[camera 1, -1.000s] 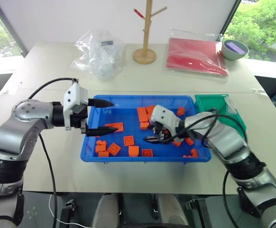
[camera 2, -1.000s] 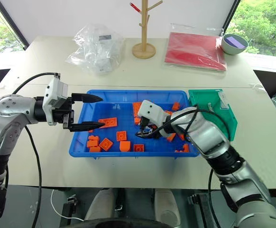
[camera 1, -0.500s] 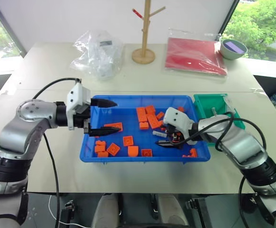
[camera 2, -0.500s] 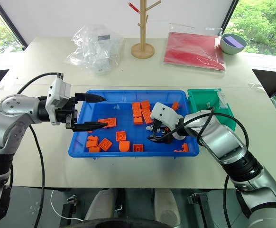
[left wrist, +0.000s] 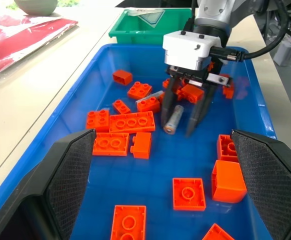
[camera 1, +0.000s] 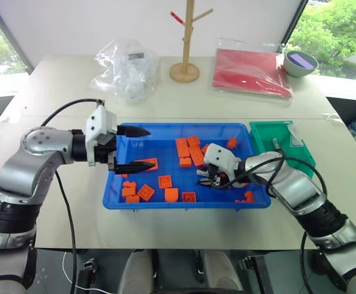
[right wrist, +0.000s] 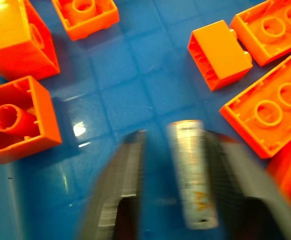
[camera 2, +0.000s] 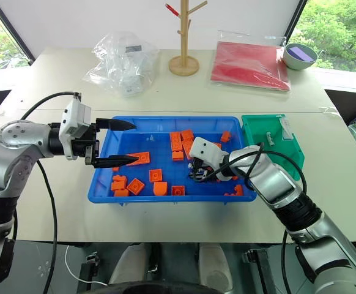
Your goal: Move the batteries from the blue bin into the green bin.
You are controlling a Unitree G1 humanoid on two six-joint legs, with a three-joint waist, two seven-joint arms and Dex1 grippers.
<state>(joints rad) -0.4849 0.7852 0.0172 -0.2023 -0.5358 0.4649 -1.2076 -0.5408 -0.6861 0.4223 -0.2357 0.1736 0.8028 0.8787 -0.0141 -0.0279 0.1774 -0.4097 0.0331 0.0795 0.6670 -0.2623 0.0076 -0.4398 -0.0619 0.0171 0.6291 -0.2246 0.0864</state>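
Observation:
The blue bin [camera 1: 184, 205] holds several orange bricks [camera 1: 184, 149] and a silver-grey battery [left wrist: 174, 118] lying flat on its floor. My right gripper [left wrist: 177, 129] is low in the bin's right half. It is open, with one finger on each side of that battery [right wrist: 190, 170], and a gap shows on one side. A second battery [left wrist: 154, 94] rests against the bricks beside it. My left gripper [camera 1: 142, 149] hangs open over the bin's left rim, holding nothing. The green bin [camera 1: 265, 128] stands against the blue bin's right end, with a small grey cylinder [camera 2: 268, 141] inside.
At the back of the table are a crumpled plastic bag [camera 1: 127, 67], a wooden peg stand [camera 1: 186, 43], a red folder [camera 1: 251, 72] and a grey-green bowl [camera 1: 301, 62]. Bare tabletop lies in front of both bins.
My right gripper has sunk to the bin floor and now straddles the battery that lay beside it. Its fingers have drawn closer together. The left gripper has kept still.

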